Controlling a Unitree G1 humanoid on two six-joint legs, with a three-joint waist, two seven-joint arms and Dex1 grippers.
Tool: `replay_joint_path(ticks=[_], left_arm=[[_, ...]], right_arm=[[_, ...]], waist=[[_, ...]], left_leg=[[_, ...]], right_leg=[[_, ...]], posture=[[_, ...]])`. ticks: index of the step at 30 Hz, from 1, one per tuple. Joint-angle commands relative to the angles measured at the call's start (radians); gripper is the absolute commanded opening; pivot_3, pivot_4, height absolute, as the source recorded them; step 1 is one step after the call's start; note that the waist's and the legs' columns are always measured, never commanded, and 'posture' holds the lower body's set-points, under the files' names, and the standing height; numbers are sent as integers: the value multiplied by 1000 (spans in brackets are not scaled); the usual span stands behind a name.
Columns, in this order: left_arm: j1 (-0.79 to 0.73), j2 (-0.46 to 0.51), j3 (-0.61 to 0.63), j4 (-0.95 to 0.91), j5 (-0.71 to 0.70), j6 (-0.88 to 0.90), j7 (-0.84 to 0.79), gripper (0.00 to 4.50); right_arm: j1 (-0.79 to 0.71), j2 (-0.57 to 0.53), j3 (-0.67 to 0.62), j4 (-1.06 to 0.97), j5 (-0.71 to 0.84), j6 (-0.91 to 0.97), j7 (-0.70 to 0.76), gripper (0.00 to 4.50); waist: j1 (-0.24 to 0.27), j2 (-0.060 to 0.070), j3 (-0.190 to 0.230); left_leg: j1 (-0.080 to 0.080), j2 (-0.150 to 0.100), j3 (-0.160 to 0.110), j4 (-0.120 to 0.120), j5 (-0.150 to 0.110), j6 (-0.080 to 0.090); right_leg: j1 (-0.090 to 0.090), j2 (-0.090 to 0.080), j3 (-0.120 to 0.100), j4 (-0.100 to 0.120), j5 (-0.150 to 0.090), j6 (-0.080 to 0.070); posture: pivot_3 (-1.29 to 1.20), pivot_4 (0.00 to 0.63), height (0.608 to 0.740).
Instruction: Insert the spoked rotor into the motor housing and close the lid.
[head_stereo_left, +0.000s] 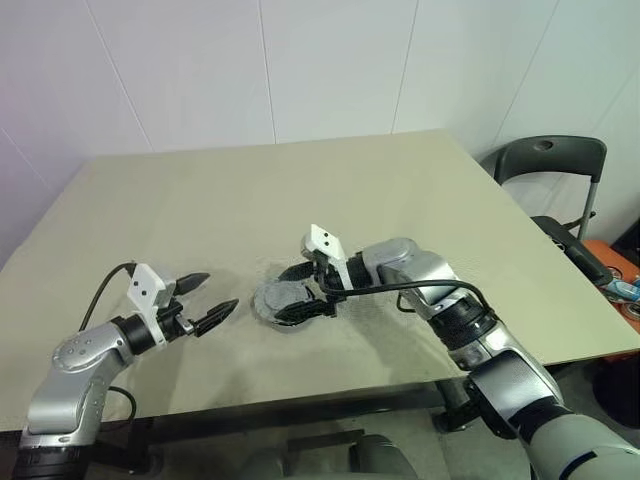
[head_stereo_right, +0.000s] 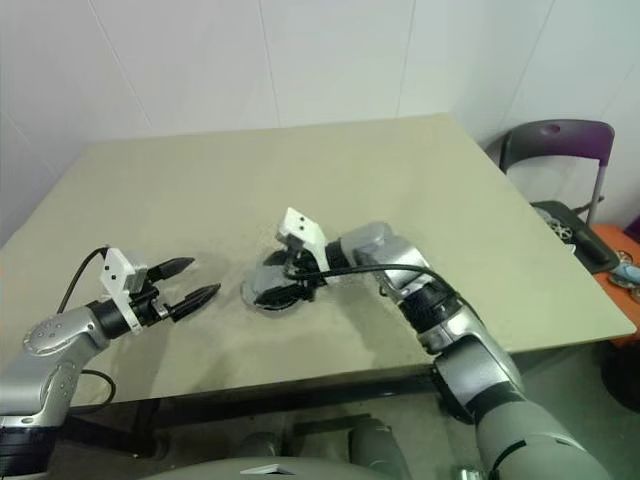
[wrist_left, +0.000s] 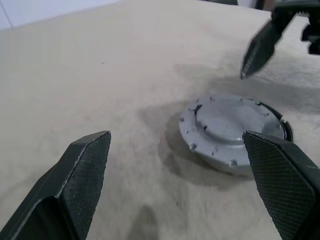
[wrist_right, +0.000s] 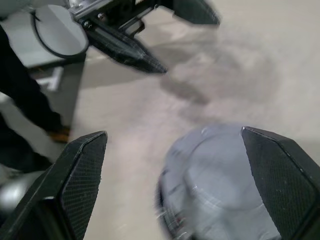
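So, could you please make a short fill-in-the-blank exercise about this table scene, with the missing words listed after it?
1. The grey lid lies on the motor housing on the ____.
2. The right gripper is right at the lid with its fingers ____.
3. The left gripper is ____ of anything.
4. A folding ____ stands beside the table, on the robot's right.

Missing words: table; open; empty; chair

One lid (wrist_left: 227, 127), one table (head_stereo_left: 250, 200), one chair (head_stereo_left: 560, 165)
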Motion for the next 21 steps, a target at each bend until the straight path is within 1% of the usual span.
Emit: replay_joint_path(ticks=[1,7,10,15,21], left_arm=[[7,9,39,-48,-21,-6,7,4500],[43,-1,53,-81,-28,-4,25,4500],[55,-1,56,-91,-32,-3,34,4500],[66,-1,57,-102,-36,-4,44,4500],[75,0,58,-112,-41,-1,52,4500]], right_arm=[[-59,48,8,89,-60,-112,27,4488],[-116,107,36,317,-198,-335,44,4488],[-145,135,17,401,-224,-384,61,4488],[-194,160,-7,544,-279,-472,36,4488],[-199,162,-31,610,-311,-510,37,4488]], waist=[[0,0,0],[1,0,0],[0,0,0],[-1,0,0],[0,0,0]], left_leg=[[0,0,0,0,0,0],[0,-1,-1,0,0,0],[0,-1,-1,0,0,0],[1,-1,-2,0,0,0],[1,-1,-2,0,0,0]], right_leg=[[0,0,0,0,0,0],[0,-1,0,0,0,0],[0,-1,0,0,0,0],[0,0,0,1,0,0],[0,-1,0,1,0,-1]], posture=[[0,0,740],[0,0,740],[0,0,740],[0,0,740],[0,0,740]])
